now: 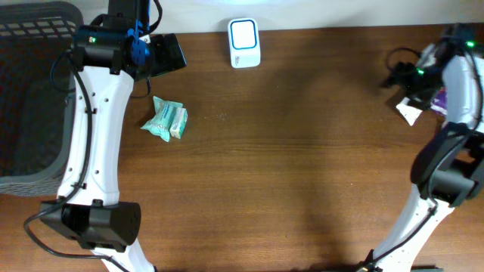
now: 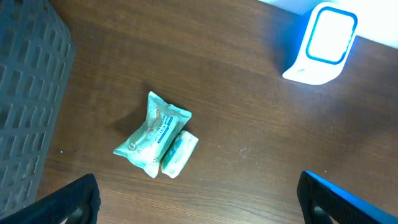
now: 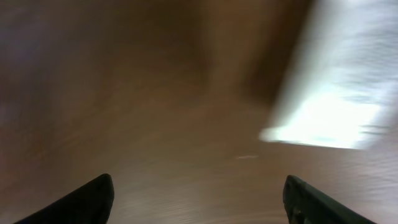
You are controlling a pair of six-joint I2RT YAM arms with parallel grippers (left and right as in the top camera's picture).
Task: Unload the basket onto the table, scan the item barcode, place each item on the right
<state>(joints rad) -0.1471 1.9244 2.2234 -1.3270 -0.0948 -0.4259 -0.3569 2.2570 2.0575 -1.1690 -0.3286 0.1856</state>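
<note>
A green and white packet (image 1: 166, 119) (image 2: 158, 134) lies flat on the wooden table, left of centre. The white scanner with a blue-rimmed window (image 1: 244, 43) (image 2: 320, 43) stands at the table's back edge. My left gripper (image 1: 165, 54) (image 2: 199, 211) hovers open behind the packet, with nothing between its fingers (image 2: 74, 202). My right gripper (image 1: 395, 75) (image 3: 202, 205) is open at the far right, above bare wood. A white item and a purple one lie right beside it. In the blurred right wrist view the white one shows as a white patch (image 3: 336, 106).
A dark grey mesh basket (image 1: 30, 91) (image 2: 25, 93) fills the left end of the table. The left arm's white links (image 1: 94, 151) run along the basket's right side. The right arm (image 1: 446, 166) stands at the right edge.
</note>
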